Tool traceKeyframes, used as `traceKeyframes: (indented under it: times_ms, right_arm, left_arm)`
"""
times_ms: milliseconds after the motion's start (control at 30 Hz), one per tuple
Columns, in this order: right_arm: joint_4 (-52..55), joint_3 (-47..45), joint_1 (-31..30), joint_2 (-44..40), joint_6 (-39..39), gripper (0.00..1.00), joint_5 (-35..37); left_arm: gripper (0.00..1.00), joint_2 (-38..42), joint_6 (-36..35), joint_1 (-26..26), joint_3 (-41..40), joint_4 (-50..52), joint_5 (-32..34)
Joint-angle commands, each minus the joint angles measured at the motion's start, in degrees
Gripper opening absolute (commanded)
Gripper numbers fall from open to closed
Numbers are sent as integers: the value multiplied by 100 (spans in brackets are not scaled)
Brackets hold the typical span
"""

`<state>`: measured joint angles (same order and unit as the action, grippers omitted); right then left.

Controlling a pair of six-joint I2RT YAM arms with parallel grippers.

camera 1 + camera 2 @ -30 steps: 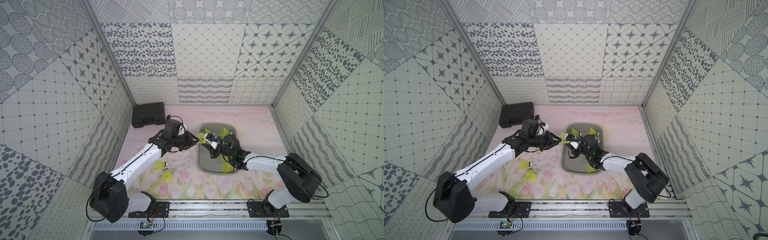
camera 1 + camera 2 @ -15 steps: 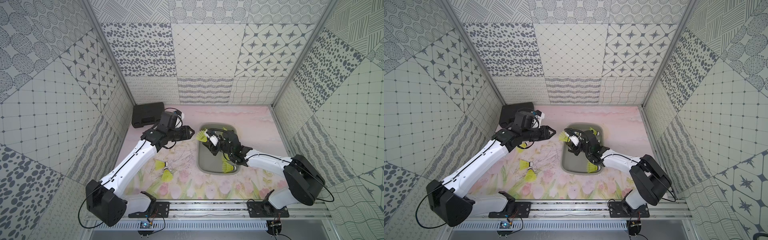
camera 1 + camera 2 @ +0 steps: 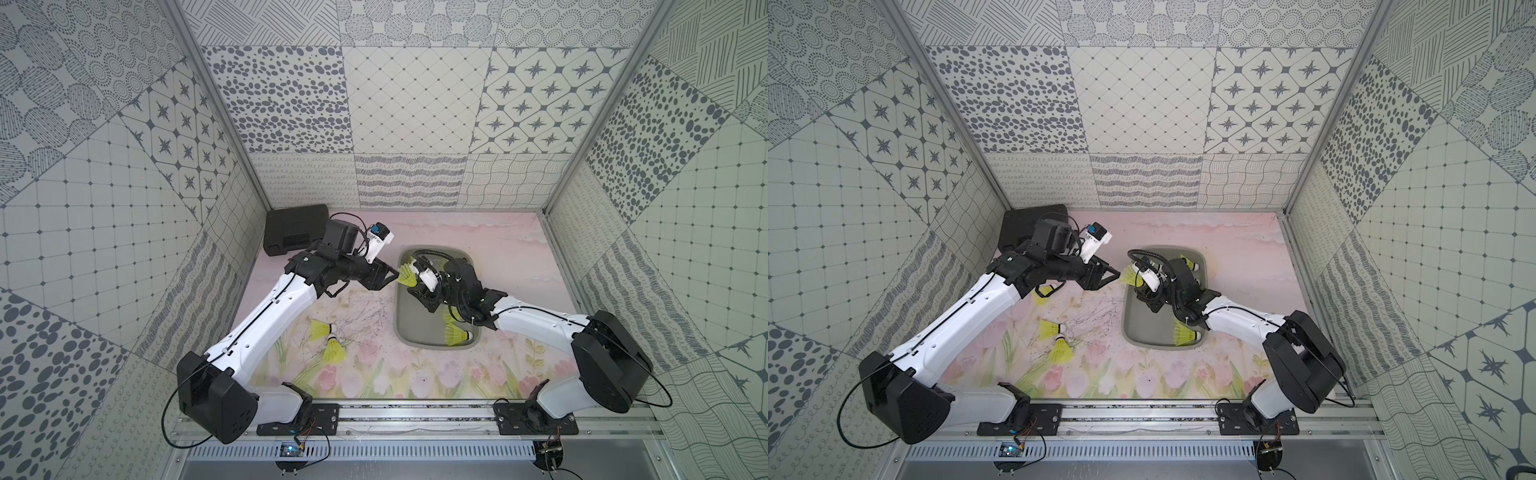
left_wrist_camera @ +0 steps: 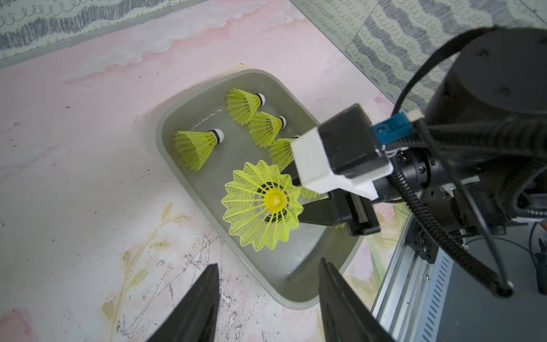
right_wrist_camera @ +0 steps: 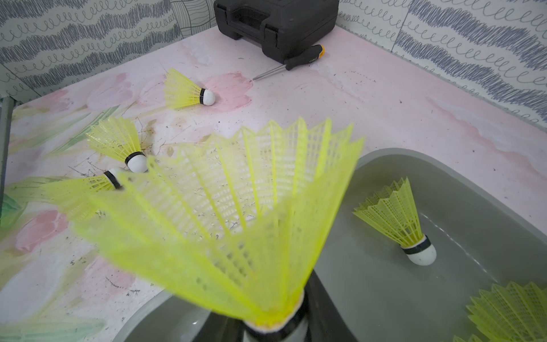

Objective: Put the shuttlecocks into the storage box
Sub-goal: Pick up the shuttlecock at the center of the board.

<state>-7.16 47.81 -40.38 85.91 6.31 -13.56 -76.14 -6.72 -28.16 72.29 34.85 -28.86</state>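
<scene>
Three loose shuttlecocks (image 5: 182,90) on the mat, left of the storage box (image 3: 397,320), well apart from its rim. Several boxed shuttlecocks (image 4: 195,148) lying on their sides inside, at far and near ends alike.

One held shuttlecock (image 4: 262,204) up in the air over the far-left part of the box. Gripped at the cork by the right gripper (image 5: 275,330), pincer clamped together on the tip, skirt fanned out toward the left. Not yet down on the box floor.

Left gripper (image 4: 269,263) facing that skirt from the left, pincer apart and empty, tips just beside the skirt's edge in both top views.

Probably at the point of a handover to the left gripper. Possible trouble from here:

- Letting go this close to the low left wall: risk of a bounce or roll over the rim and back onto the mat. Safer further right, or lower.
- Closing or advancing the left pincer now: risk of catching the mesh skirt and tugging the cork out of the right grip.
- Lowering onto the boxed ones just beside: risk of nudging them about or landing the cone propped on another.
- Swinging the left arm back toward the mat: risk of sweeping a loose one toward the screwdriver (image 5: 296,62) and black case (image 5: 275,20) in the far-left corner, harder to reach.
</scene>
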Motion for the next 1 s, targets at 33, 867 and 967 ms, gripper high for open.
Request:
traceKeyframes:
  times_ms: [33, 867, 967]
  right_arm:
    - [-48, 140, 12, -210, -87, 32, -116]
    - [-22, 147, 13, -290, -57, 35, -323]
    - [-20, 145, 12, -301, -52, 35, -327]
  left_arm:
    - [60, -84, -2134, -129, 31, 197, -1168]
    - [50, -889, -2759, -375, 64, -184, -502]
    - [46, -941, -2707, -383, 87, -181, -427]
